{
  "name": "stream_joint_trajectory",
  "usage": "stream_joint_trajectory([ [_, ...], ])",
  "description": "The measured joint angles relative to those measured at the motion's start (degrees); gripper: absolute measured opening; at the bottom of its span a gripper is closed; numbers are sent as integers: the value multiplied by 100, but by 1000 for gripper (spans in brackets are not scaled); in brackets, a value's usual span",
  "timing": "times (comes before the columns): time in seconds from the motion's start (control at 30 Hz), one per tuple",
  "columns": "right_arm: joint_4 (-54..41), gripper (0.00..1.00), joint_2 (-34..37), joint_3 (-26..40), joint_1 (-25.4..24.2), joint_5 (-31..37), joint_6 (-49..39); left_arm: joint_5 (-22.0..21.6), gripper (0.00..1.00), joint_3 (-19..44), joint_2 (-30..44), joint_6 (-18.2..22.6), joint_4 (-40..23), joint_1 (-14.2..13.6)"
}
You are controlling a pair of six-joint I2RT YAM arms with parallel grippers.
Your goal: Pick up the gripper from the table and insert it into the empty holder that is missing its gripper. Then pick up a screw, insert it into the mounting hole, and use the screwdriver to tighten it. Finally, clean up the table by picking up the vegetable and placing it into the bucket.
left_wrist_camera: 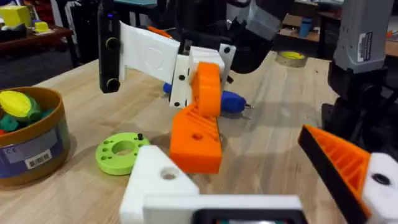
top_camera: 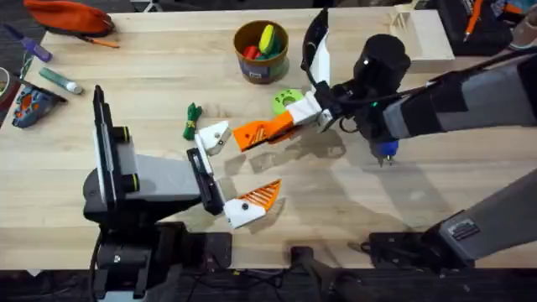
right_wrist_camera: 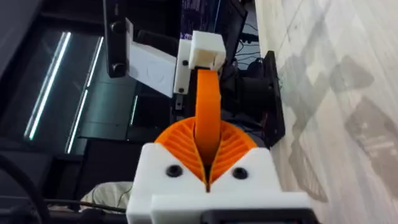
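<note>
Closest in, the left claw (top_camera: 233, 172) is held well above the counter (top_camera: 352, 210) with its fingers spread. One finger carries an orange ribbed face; the other is the bare white holder (top_camera: 214, 137), turned toward the middle of the counter.

From the other side, the right claw (right_wrist_camera: 207, 149) is pressed together on the pad (top_camera: 262, 131), pinching it between its own ribbed faces. The pad's free end points at the holder and sits just beside it. From the left wrist, the pad (left_wrist_camera: 196, 134) hangs tilted right next to the holder (left_wrist_camera: 155, 180), and I cannot tell whether they touch. It does not look seated.

So the step in hand is the first one, fitting the pad into the holder. The next move likely calls for squaring the pad's end to the holder's slot and sliding it home while the left arm holds steady. A small tilt could jam it or push the holder aside.

Everything later looks untouched. The screwdriver (top_camera: 384, 151) lies under the right arm. The vegetable (top_camera: 191, 120) rests on the counter beyond the holder, near a green ring (top_camera: 285, 101). The bucket (top_camera: 261, 52) stands farther back with toys already in it. I cannot make out a loose screw.
</note>
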Motion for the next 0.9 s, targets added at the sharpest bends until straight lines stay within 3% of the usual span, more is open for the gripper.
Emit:
stream_joint_trajectory([
  [0.9,0,9,0,95,103,2,295,0,986,0,2,13,0,0],
])
